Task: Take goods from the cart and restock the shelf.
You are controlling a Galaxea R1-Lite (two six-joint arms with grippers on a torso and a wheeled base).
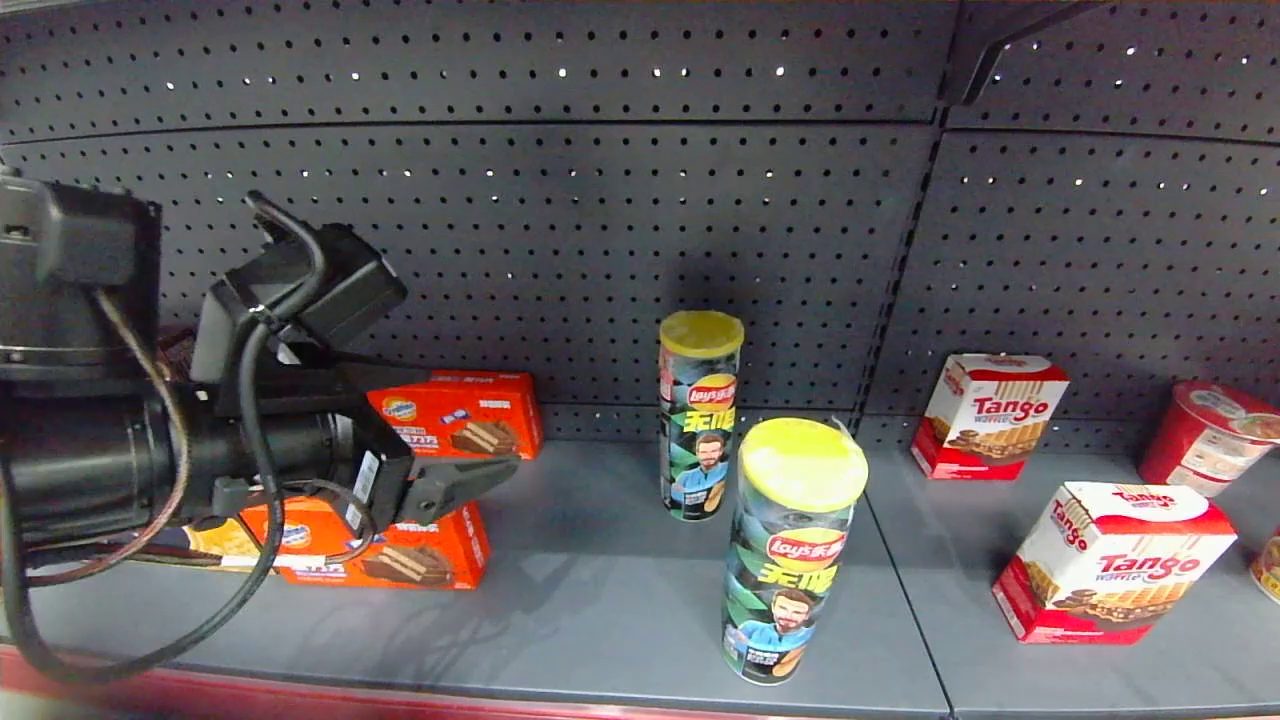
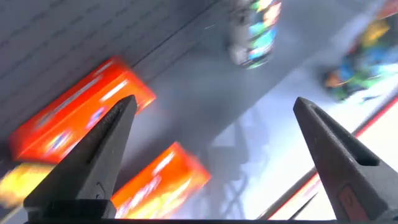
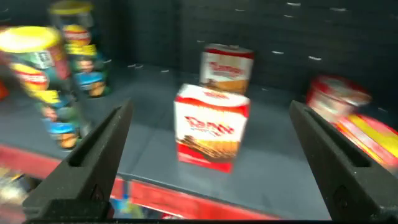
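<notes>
Your left gripper (image 2: 214, 102) is spread wide with nothing between its fingers, and your right gripper (image 3: 210, 106) is just as wide and just as empty. I judge the next pick belongs at the cart, though I cannot tell from here where it stands.

The relation to mind is on the left. That gripper hangs low over the shelf (image 1: 600, 600), just above the front orange box (image 1: 400, 555) and in front of the rear orange box (image 1: 470, 410), with its fingers pointing along the shelf toward the rear chip can (image 1: 700, 415). Both boxes lie flat, their long axis running along the shelf's front edge, roughly in line with your fingers. Come out by lifting and drawing back toward yourself, since a sideways sweep could catch a box.

The right gripper faces the front wafer box (image 3: 211, 127) from well apart, outside the shelf edge, so that arm looks freer to turn for the cart first
</notes>
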